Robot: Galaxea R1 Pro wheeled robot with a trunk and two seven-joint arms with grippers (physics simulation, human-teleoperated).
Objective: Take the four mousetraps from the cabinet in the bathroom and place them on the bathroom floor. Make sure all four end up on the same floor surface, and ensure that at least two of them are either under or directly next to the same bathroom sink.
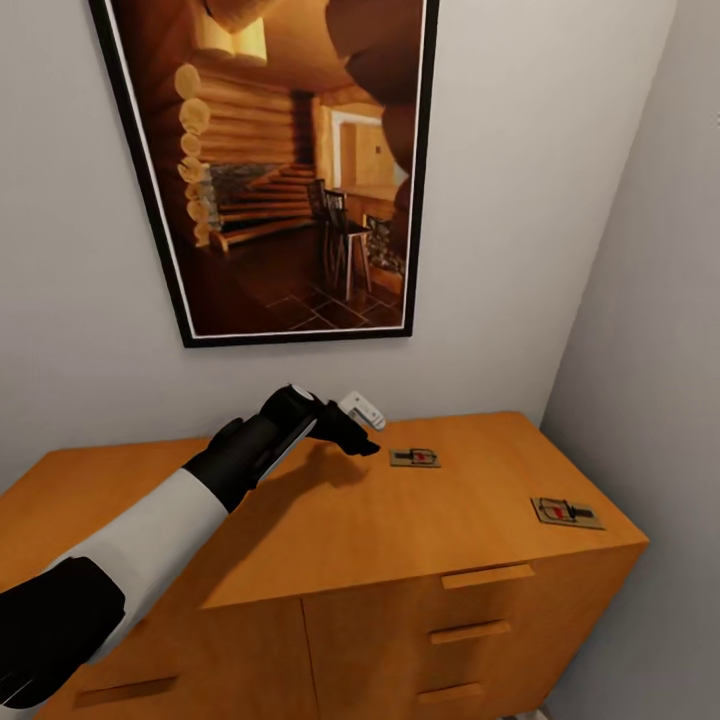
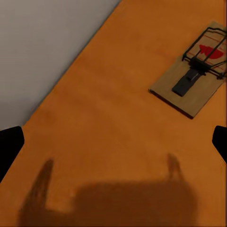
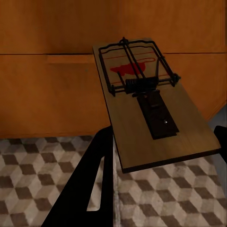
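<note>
Item: 2 traps, near [image 1: 415, 458] and far [image 1: 566, 513], lie flat on the cabinet [image 1: 300, 540] so your left pincer [image 1: 362, 432], jaws apart beside the near one, can descend; your right pincer [image 3: 156, 189] clamps a 3rd trap [image 3: 151, 104] above the floor [image 3: 42, 175] for carrying.

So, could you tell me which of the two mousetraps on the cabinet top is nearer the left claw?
The mousetrap nearer the wall, just past the left claw; the other mousetrap lies by the cabinet's front right corner.
</note>
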